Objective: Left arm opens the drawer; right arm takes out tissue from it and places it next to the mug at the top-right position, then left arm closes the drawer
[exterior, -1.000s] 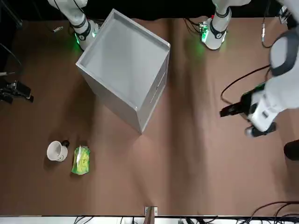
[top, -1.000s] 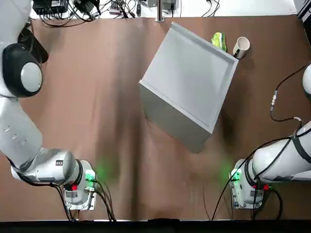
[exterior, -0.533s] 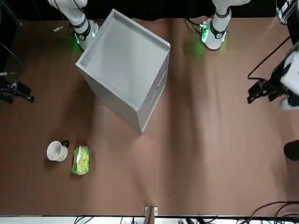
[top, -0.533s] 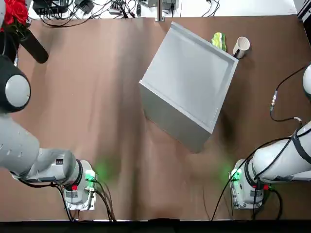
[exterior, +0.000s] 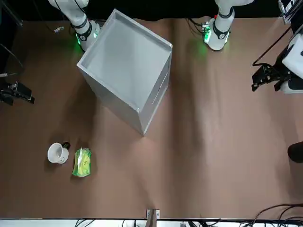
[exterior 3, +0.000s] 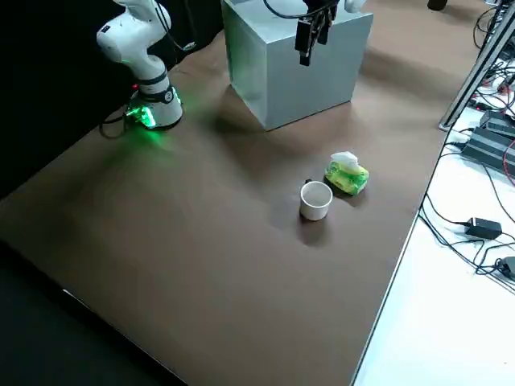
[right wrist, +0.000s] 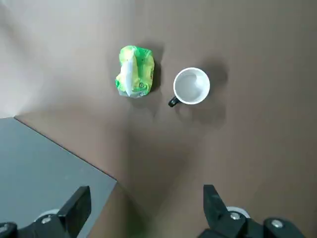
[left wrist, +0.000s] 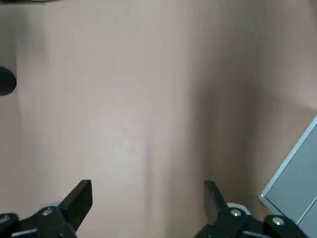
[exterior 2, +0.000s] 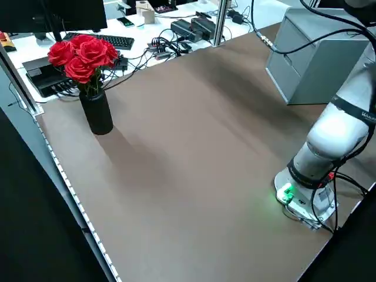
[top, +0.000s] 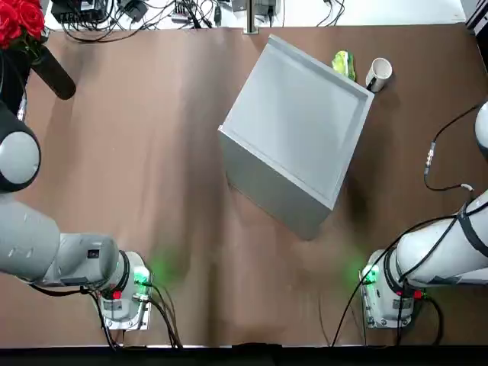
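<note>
With the tissue [right wrist: 134,71] already just beside the mug [right wrist: 191,86], well ahead of the right end effector [right wrist: 143,210], and the drawer [exterior: 158,92] flush, both spread-fingered end effectors, including the left end effector [left wrist: 148,208], hang empty above the desk [top: 152,152].

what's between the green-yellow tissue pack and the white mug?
Only a narrow strip of bare brown table; green-yellow tissue pack and white mug sit apart, per the right wrist view.
</note>
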Controlling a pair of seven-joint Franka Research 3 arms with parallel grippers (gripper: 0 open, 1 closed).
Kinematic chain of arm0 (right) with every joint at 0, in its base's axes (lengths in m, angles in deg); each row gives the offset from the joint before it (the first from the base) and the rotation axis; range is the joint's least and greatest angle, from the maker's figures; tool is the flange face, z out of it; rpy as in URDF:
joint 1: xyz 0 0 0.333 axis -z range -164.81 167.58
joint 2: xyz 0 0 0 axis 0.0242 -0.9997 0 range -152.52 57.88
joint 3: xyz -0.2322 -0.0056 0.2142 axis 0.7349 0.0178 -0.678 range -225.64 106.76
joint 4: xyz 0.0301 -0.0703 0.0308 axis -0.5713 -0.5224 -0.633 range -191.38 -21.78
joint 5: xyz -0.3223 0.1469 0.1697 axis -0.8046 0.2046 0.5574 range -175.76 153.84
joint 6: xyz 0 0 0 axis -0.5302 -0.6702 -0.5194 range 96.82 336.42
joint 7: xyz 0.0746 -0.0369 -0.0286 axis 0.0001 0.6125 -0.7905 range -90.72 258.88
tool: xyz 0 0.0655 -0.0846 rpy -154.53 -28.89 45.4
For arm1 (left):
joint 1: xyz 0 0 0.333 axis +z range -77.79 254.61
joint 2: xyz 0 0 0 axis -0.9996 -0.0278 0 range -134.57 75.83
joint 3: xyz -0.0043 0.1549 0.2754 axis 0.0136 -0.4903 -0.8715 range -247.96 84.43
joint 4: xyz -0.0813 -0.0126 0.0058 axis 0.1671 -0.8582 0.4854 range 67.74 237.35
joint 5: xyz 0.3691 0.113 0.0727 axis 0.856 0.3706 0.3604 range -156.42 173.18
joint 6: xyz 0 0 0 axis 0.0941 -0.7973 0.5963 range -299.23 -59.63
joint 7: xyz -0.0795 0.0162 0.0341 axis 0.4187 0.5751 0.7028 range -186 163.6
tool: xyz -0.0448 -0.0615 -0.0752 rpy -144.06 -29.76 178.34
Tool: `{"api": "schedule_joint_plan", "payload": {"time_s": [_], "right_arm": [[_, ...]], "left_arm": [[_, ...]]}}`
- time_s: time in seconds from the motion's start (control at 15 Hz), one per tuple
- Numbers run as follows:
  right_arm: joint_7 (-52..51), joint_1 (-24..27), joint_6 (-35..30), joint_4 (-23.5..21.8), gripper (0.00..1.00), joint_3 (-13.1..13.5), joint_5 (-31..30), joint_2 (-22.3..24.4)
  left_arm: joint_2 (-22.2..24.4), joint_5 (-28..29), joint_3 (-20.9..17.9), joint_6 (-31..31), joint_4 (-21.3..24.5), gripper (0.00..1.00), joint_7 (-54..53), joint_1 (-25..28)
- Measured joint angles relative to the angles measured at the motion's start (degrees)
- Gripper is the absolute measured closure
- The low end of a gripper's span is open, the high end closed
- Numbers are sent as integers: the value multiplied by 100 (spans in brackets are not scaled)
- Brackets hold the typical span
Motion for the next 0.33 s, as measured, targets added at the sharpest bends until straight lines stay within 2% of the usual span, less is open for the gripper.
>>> {"api": "schedule_joint_plan", "payload": {"time_s": [0.33], "right_arm": [[0, 2, 0, 0, 0, 0, 0, 1]], "left_arm": [[94, -3, -11, -33, 193, 0, -6, 37]]}}
